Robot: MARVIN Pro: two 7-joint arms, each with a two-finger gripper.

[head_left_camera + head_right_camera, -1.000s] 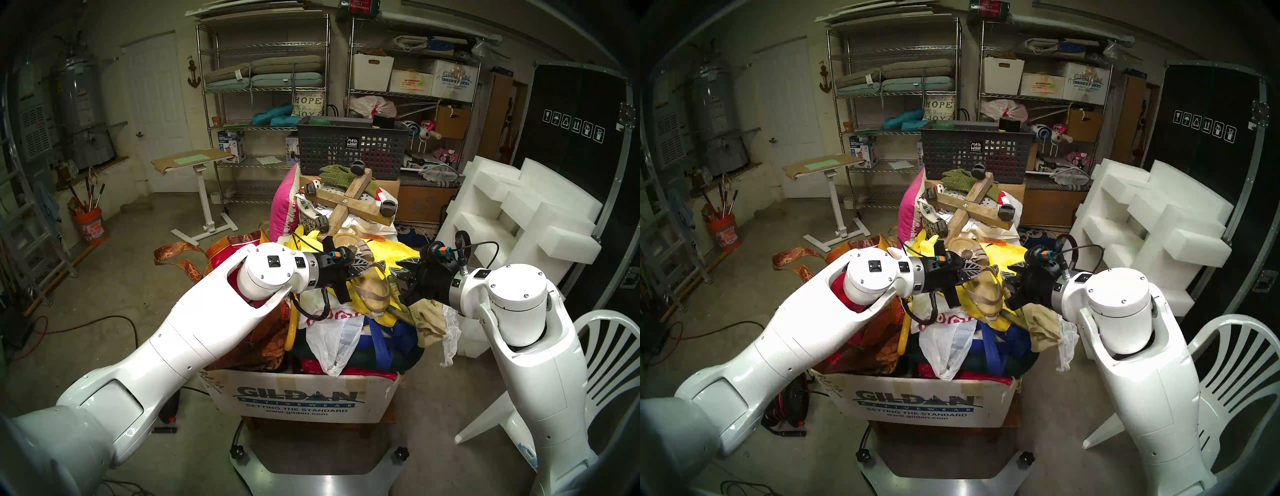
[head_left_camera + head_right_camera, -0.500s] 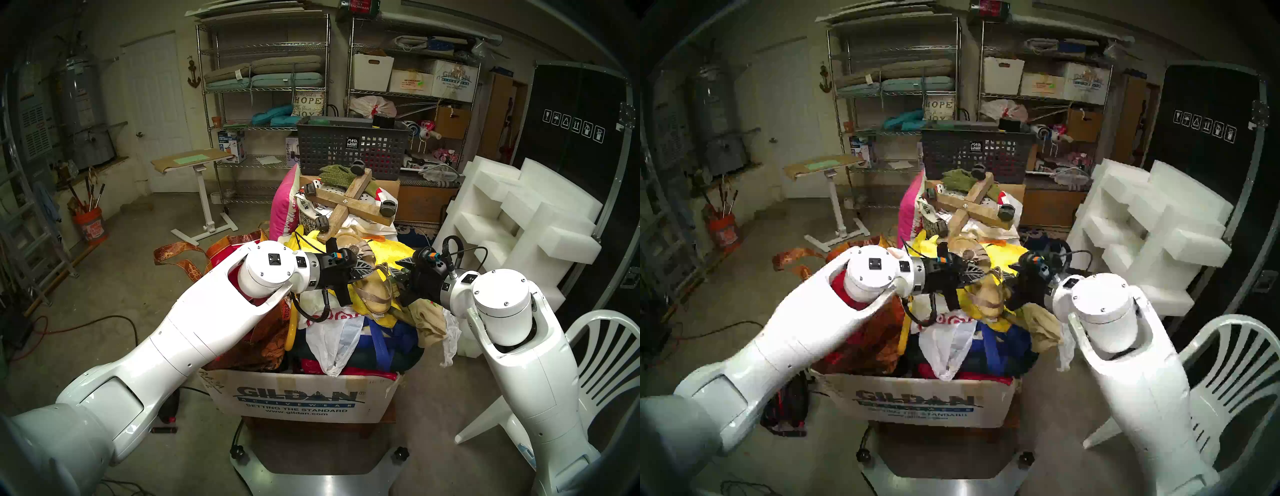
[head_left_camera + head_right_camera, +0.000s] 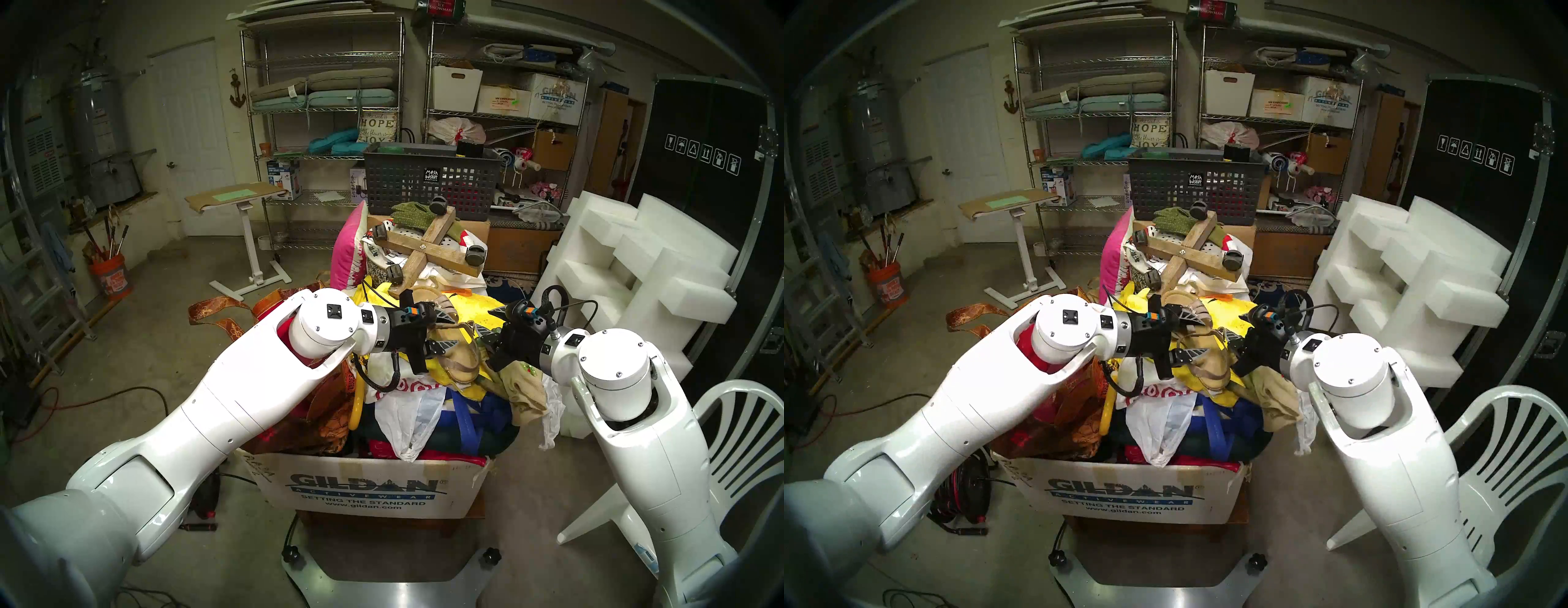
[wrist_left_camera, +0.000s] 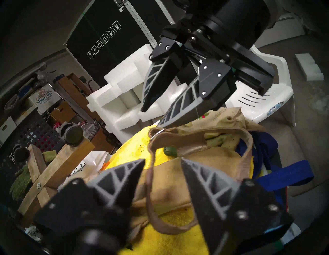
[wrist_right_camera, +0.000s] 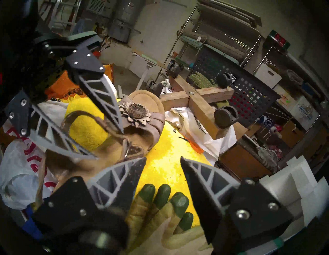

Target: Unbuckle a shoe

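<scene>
Both tools (image 3: 441, 335) (image 3: 488, 327) agape, tips converging.

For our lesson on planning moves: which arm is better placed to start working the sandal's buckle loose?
Probably the right. The right gripper, jaws open, has one tip beside the metal buckle. The left gripper, also open, straddles the strap farther along, better suited to steadying the sandal.

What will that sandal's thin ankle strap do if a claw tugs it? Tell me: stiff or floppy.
Probably floppy: the ankle strap sags in a loose curved loop, so it should bend, not resist. A tug may drag the whole sandal, which lies loose on soft yellow cloth.
</scene>
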